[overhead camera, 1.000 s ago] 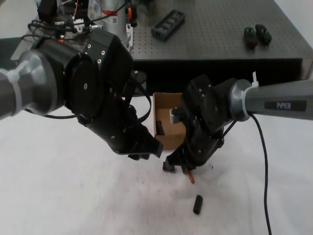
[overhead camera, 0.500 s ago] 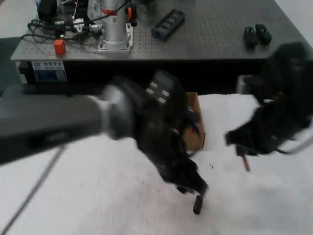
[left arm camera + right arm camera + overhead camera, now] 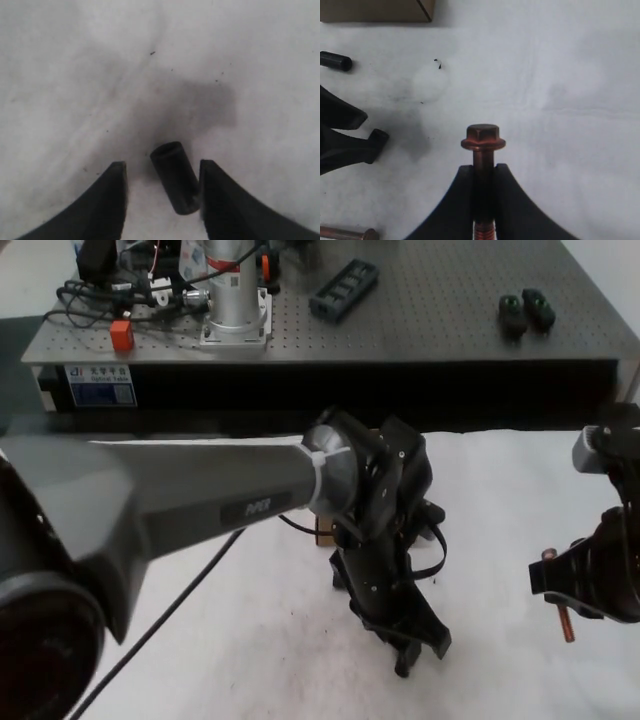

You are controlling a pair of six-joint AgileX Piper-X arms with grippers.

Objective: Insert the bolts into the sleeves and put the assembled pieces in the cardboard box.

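Bolt (image 3: 483,142): copper-toned metal, dull sheen.
Sleeve (image 3: 175,182): black, smooth, matt; material cannot be told.
Table covering (image 3: 570,75): white cloth, matt, faintly creased, flecked with dark specks.
Cardboard box (image 3: 375,10): brown paperboard, matt.
Right hand (image 3: 483,172) and left hand (image 3: 162,170): black fingers, smooth, matt, plastic-looking.
Perforated table (image 3: 450,310), upper part of the high view: grey metal, matt.

Sleeve (image 3: 175,182): matt black. Left gripper (image 3: 162,167) and right gripper (image 3: 483,170): both black. Bolt (image 3: 483,145): coppery red-brown all over. Cover (image 3: 75,75): white, flecked with dark specks and grey smudges. Cardboard box (image 3: 375,10): plain brown. Perforated plate (image 3: 450,300): grey, regular grid of dots. Block (image 3: 121,335): orange.
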